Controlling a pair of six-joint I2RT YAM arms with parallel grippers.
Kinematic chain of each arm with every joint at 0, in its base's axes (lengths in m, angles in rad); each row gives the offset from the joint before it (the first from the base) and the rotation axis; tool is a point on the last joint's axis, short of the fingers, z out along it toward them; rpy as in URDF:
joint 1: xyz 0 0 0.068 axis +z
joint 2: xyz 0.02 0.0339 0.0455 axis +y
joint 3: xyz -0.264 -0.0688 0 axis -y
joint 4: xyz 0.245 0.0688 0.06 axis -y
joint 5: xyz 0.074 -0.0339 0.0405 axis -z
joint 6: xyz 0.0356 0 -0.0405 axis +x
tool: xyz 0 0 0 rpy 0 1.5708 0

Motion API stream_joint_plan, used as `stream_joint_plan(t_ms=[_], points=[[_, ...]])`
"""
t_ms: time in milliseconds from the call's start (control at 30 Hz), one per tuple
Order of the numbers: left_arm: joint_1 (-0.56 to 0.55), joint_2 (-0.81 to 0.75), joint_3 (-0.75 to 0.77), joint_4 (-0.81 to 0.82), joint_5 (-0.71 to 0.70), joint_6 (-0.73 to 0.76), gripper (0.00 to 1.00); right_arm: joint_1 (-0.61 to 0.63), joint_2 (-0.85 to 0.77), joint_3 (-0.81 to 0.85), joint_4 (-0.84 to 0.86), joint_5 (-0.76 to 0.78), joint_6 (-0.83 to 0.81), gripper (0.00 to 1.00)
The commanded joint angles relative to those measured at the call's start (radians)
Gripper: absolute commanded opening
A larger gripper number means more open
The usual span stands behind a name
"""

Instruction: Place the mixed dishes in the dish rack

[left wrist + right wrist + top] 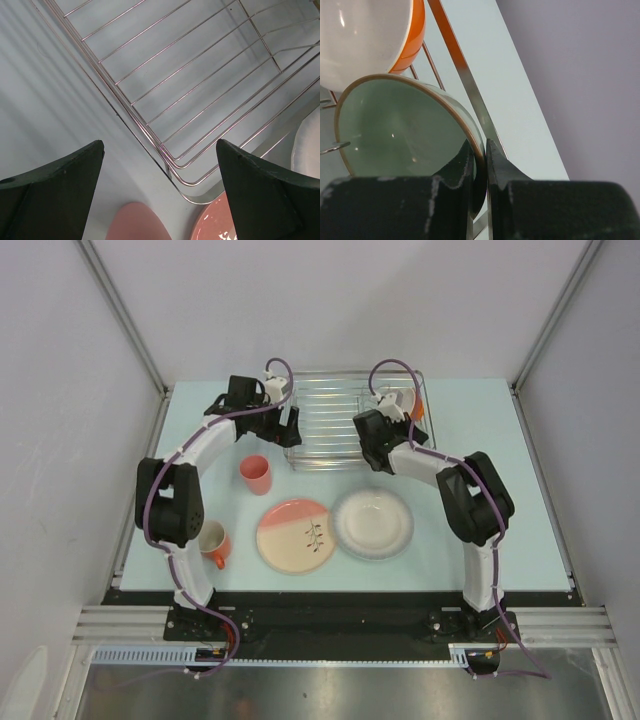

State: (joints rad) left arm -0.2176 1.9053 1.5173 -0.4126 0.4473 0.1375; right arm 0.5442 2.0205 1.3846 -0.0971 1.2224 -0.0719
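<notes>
The silvery wire dish rack [330, 415] stands at the back of the table. My right gripper [480, 146] is shut on the rim of the small green bowl [400, 125], holding it tilted over the rack's right end [462, 75] beside a bowl with an orange outside and white inside [365, 35]. My left gripper [159, 145] hangs open and empty above the rack's near-left corner [177, 164]. On the table lie the salmon-pink tumbler [256, 474], the orange mug [214, 543], the pink-and-cream plate [296, 536] and the white plate [372, 523].
Grey walls close in the table on the left, back and right. In the left wrist view the tumbler's rim [137, 222] and the pink plate's edge [215, 225] lie just below the fingers, with the white plate [307, 145] at the right.
</notes>
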Motion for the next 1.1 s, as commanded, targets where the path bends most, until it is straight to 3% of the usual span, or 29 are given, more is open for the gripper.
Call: stream_joint_plan(t_ms=[0,33,67,133,167,267,400,767,967,1067], points=[[0.001,-0.055,-0.006,0.023,-0.007,0.028,1.00,0.014,-0.020,0.034,-0.082,0.065,0.093,0.00],[0.001,-0.055,-0.008,0.026,-0.007,0.027,1.00,0.019,-0.028,0.034,-0.102,0.068,0.110,0.03],[0.001,-0.054,-0.008,0.024,-0.007,0.027,1.00,0.023,-0.031,0.034,-0.122,0.068,0.127,0.16],[0.003,-0.057,-0.012,0.028,-0.006,0.027,1.00,0.031,-0.043,0.036,-0.191,0.068,0.185,0.28],[0.003,-0.057,-0.014,0.029,-0.007,0.027,1.00,0.036,-0.046,0.034,-0.217,0.069,0.211,0.40],[0.003,-0.060,-0.017,0.031,-0.005,0.028,1.00,0.043,-0.063,0.034,-0.311,0.074,0.299,0.53],[0.003,-0.064,-0.022,0.032,-0.001,0.027,1.00,0.059,-0.086,0.034,-0.412,0.081,0.382,0.58],[0.003,-0.074,-0.031,0.034,-0.001,0.028,1.00,0.065,-0.285,0.047,-0.433,-0.014,0.382,0.67],[0.003,-0.095,-0.008,-0.012,0.004,0.045,1.00,0.025,-0.474,0.062,-0.703,-0.181,0.642,0.68],[0.003,-0.110,-0.035,-0.002,0.010,0.053,1.00,0.000,-0.546,-0.004,-0.750,-0.302,0.712,0.68]])
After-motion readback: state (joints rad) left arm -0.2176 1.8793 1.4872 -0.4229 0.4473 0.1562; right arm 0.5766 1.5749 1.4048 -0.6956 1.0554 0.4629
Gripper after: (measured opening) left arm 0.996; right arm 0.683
